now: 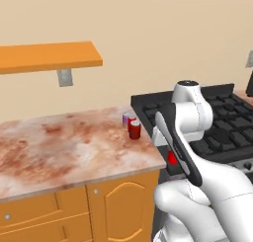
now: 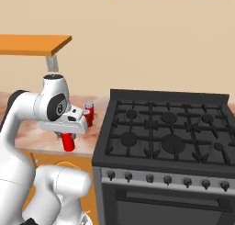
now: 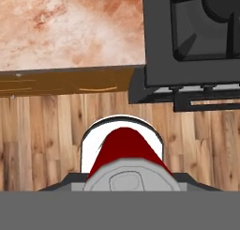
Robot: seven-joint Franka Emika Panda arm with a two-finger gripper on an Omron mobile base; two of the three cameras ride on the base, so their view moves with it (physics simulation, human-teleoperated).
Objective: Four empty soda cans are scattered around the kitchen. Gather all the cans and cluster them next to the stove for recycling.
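Red and silver-topped, the soda can [image 3: 123,154] you are carrying sits clamped in the end effector [image 2: 68,141], whose fingers are closed on its sides; in the hand view you look down its body from the silvery top, with the plank floor [image 3: 42,130] below it. In the right base view the held can hangs upright under the hand, in front of the tabletop's front edge and just left of the stove [image 2: 165,141].

On the marble tabletop [image 1: 59,147], you have three cans at the right end near the back, close beside the stove's left edge: a red can [image 1: 135,130] in front, another red can just behind it and a purple can [image 1: 127,119] behind that, the three touching or nearly so. In the right base view you see the two red cans [image 2: 89,113] standing there, partly hidden by the arm.

The stove's black grates fill the cooktop, with a row of knobs [image 2: 167,179] along its front. An orange wall shelf [image 1: 49,57] hangs above the tabletop, and orange cabinet doors [image 1: 123,206] sit beneath it.
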